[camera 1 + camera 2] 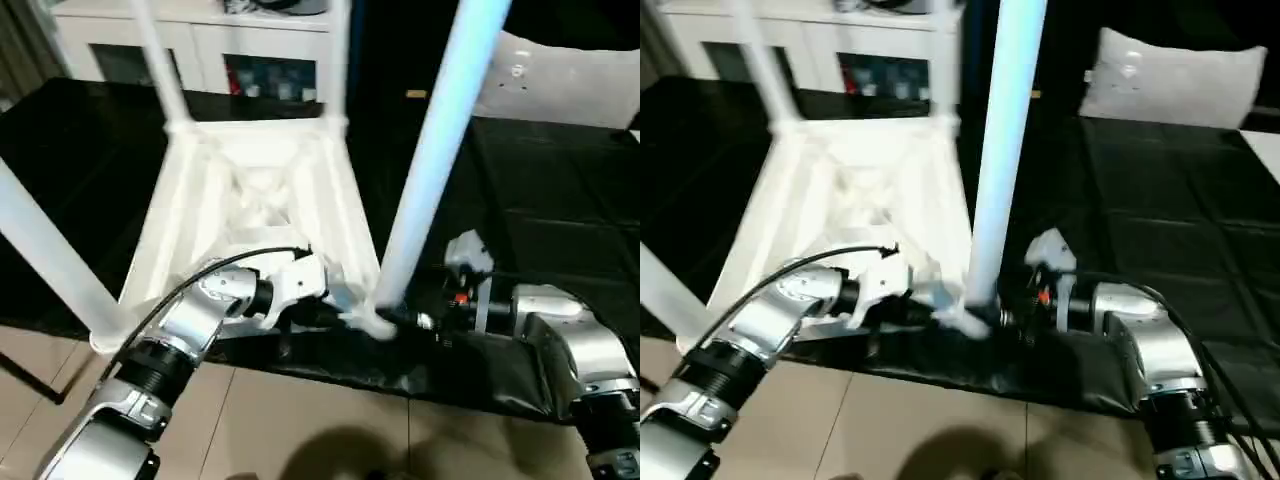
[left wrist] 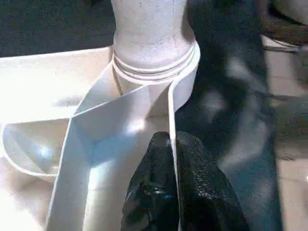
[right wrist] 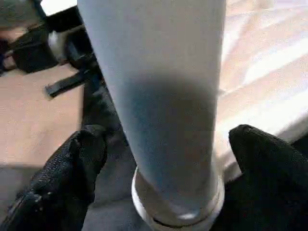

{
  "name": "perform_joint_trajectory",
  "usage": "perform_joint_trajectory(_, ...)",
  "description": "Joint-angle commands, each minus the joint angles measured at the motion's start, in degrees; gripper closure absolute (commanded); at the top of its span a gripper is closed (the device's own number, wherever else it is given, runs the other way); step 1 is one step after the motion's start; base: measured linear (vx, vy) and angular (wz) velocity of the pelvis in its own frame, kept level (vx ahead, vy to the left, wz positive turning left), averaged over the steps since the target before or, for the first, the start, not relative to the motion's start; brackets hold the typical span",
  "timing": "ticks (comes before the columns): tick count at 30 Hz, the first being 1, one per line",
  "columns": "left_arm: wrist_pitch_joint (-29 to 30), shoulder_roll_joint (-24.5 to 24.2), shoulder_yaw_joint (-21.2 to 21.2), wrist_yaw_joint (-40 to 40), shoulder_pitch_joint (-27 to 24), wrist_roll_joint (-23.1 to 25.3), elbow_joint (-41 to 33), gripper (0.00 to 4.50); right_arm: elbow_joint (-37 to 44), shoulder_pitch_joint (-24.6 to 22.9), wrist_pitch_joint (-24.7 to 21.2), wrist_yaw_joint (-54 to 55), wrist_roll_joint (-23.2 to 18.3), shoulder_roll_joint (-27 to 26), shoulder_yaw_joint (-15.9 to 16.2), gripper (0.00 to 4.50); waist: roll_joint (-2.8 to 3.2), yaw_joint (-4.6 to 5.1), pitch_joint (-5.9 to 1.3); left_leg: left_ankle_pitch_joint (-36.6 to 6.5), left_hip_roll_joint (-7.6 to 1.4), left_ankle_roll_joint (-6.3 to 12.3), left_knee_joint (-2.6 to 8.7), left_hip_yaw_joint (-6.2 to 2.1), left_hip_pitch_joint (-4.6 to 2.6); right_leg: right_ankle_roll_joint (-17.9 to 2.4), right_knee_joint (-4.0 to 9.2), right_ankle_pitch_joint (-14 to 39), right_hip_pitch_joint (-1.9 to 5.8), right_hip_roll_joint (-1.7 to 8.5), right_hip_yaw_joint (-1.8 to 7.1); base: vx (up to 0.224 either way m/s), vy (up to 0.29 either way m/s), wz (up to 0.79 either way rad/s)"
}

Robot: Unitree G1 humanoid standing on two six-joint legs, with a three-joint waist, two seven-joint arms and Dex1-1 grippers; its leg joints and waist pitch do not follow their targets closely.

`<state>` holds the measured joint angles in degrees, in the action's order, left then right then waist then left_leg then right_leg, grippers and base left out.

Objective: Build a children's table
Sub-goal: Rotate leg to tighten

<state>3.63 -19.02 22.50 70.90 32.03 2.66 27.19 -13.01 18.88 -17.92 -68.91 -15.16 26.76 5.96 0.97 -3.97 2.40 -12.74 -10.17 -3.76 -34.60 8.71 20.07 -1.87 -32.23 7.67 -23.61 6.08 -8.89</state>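
Note:
The children's table lies upside down on a black mat, its ribbed white top point(image 1: 250, 200) facing up. Legs stand in its corner sockets: one at the far left point(image 1: 160, 60), one at the near left point(image 1: 50, 260) and a thick one at the near right point(image 1: 430, 170). My left gripper point(image 2: 172, 144) is shut on a thin upright rib of the top, just beside the near right socket point(image 2: 154, 67). My right gripper point(image 3: 168, 144) is open, with one black finger point(image 3: 72, 163) on each side of that leg's base and a gap to the leg on both sides.
A white cabinet with glass doors point(image 1: 200, 50) stands behind the table. A white cushion-like slab point(image 1: 560, 80) lies at the far right on the black mat point(image 1: 560, 200). Tan floor point(image 1: 300, 430) runs along the mat's near edge, under my forearms.

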Motion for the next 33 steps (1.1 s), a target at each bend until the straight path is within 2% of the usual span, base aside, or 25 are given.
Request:
perform_joint_trajectory(1, -1.5, -0.8, 3.5, 4.6, -0.3, 0.6, -1.6, 4.50, 0.1, 0.9, 1.6, -2.9, 0.9, 1.5, 1.7, 0.06, -1.27, -0.22, -3.85, -3.6, -3.22, 7.39, 3.82, -0.09, 0.50, -9.6, 2.83, 16.6, 4.13, 3.64, 3.79, 0.000, 0.000, 0.00)
perform_joint_trajectory(7, -3.6, -2.4, 4.2, 7.7, -0.2, 0.1, -1.3, 4.50, 0.2, 1.2, -1.5, -9.7, -2.6, 2.2, 3.8, 0.58, -1.03, -1.30, -3.80, -5.1, -3.38, 6.29, 3.95, 0.02, 0.19, -8.5, 3.06, 19.0, 3.95, 3.56, 3.79, 0.000, 0.000, 0.00)
perform_joint_trajectory(11, -4.0, -2.6, 4.1, 8.2, 0.0, 0.1, -1.0, 4.50, 0.1, 1.3, -1.5, -10.7, -2.6, 2.4, 4.3, 0.86, -1.09, -1.33, -3.81, -5.4, -3.38, 5.48, 4.02, -0.03, 0.25, -8.4, 3.07, 19.4, 4.04, 3.62, 3.83, 0.000, 0.000, 0.00)
perform_joint_trajectory(14, -4.1, -2.7, 4.1, 8.3, 0.1, 0.0, -0.9, 4.50, -0.2, 1.4, -1.6, -11.7, -3.0, 2.7, 4.8, 1.17, -1.36, -1.29, -3.87, -5.0, -3.26, 5.36, 3.99, -0.02, 0.33, -8.0, 3.05, 19.5, 4.13, 3.64, 3.85, 0.000, 0.000, 0.00)
perform_joint_trajectory(21, -4.4, -3.0, 4.1, 8.4, -0.2, -0.1, -0.9, 4.50, -0.5, 1.5, -2.0, -13.2, -3.2, 3.1, 5.0, 1.78, -1.35, -1.41, -3.92, -3.8, -3.29, 5.81, 3.88, 0.02, 0.42, -8.4, 2.85, 18.2, 4.12, 3.60, 3.84, 0.000, 0.000, 0.00)
perform_joint_trajectory(26, -3.7, -3.0, 3.7, 8.5, -0.6, -0.7, -1.1, 4.50, -0.5, 1.3, -2.6, -12.9, -4.3, 2.7, 4.5, 2.13, -1.32, -1.45, -3.88, -4.5, -3.27, 5.36, 3.93, 0.00, 0.38, -7.8, 3.05, 19.7, 4.14, 3.63, 3.80, 0.000, 0.000, 0.00)
perform_joint_trajectory(29, -1.8, -2.3, 2.6, 6.8, -0.8, -1.4, -1.5, 4.50, 1.0, 0.6, -4.2, -11.0, -6.0, 1.1, 3.3, 2.18, -1.23, -1.47, -3.90, -4.5, -3.27, 5.18, 3.92, 0.00, 0.40, -8.0, 3.00, 19.5, 4.16, 3.59, 3.77, 0.000, 0.000, 0.00)
perform_joint_trajectory(32, 2.0, 0.7, 0.1, -0.4, -0.1, -1.2, -0.7, 4.50, 5.0, -1.0, -6.1, -4.5, -6.9, -2.7, 2.2, 2.26, -1.27, -1.24, -3.67, -5.6, -3.07, 4.45, 4.03, 0.06, 0.27, -6.8, 3.55, 22.0, 4.05, 3.60, 3.78, 0.000, 0.000, 0.00)
perform_joint_trajectory(33, 2.0, 0.7, 0.1, -0.4, -0.1, -1.2, -0.7, 4.50, 5.0, -1.0, -6.1, -4.5, -6.9, -2.7, 2.2, 2.29, -1.31, -1.13, -3.64, -6.4, -2.91, 3.91, 4.06, 0.02, 0.16, -6.1, 3.85, 24.1, 4.00, 3.63, 3.57, 0.000, 0.000, 0.00)
